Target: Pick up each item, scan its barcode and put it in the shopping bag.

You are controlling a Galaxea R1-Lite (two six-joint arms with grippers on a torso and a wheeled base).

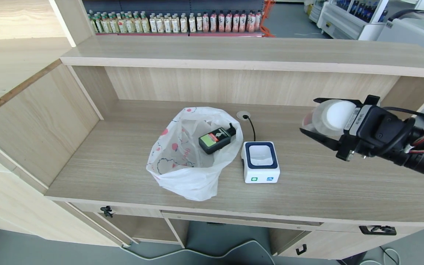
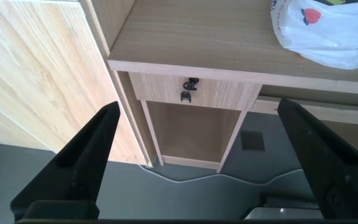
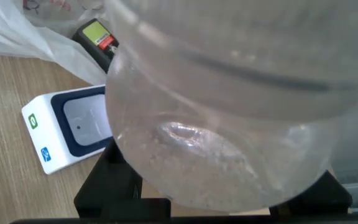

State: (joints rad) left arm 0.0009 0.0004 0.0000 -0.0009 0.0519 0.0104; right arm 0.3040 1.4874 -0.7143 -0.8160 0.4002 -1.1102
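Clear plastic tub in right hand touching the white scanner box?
Apart. Head view: bare wooden counter shows between the clear plastic tub, in the right hand, and the white scanner box.

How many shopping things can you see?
2. A black bottle lies in the shopping bag; a clear jar is held by the right gripper above the counter. More could hide inside the bag.

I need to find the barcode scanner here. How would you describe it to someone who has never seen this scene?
Start at the wooden counter and find the white shopping bag near its middle. Beside the bag, toward the robot's right, stands the scanner. It is the only hard white box, with a dark blue frame around its top window and a black cable behind it.
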